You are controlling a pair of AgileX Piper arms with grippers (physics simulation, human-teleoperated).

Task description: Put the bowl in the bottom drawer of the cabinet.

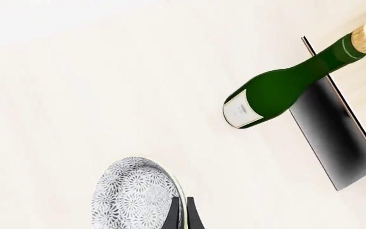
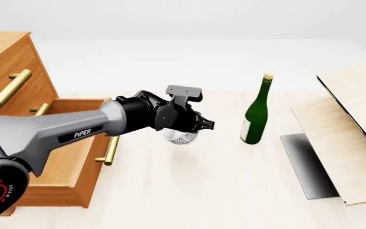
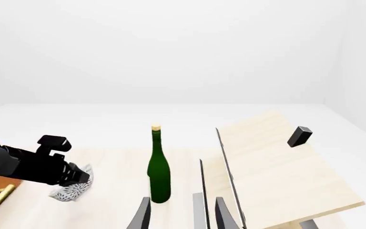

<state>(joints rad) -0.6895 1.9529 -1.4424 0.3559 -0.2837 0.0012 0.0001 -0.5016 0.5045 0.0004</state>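
Half the job looks done: the bottom drawer (image 2: 68,157) stands pulled open, and the left gripper (image 2: 199,125) pinches the bowl (image 2: 181,137) by its rim, lifted above the bench (image 2: 208,191). Left: carry it over the drawer, release.

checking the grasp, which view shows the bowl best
Left wrist view: the bowl fills the near frame, its rim between the left gripper's fingers. Front view mostly hides it behind the gripper; right wrist view shows it small.
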